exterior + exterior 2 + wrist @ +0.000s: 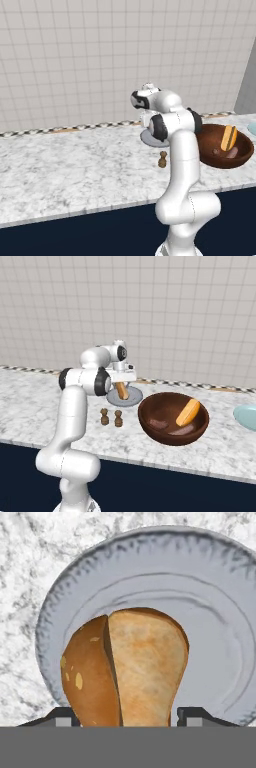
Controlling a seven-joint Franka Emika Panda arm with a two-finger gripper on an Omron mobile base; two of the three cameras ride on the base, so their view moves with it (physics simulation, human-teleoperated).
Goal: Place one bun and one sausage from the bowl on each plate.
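1. Grey plate (pixel 210 587) lies right under the gripper (pixel 130 716), whose two fingers are clamped on a split bun (pixel 125 667); the bun hangs end-down over the middle of the plate.
2. From the right base view the bun (pixel 121 390) reaches down to the grey plate (pixel 131 401), though I cannot tell whether it touches yet.
3. This looks like the first delivery: a bun being set on one plate. The next move calls for lowering gently, then parting the fingers so the bun lies flat and does not roll off.
4. A second bun (pixel 188 412) leans inside the brown bowl (pixel 150 423), with a dark sausage (pixel 158 424) on the bottom; a second sausage is hard to make out.
5. The teal plate (pixel 246 417) is cut off at the frame edge, well apart from the bowl's far side.
6. Two small brown shakers (pixel 111 417) stand near the grey plate, clear of the drop.
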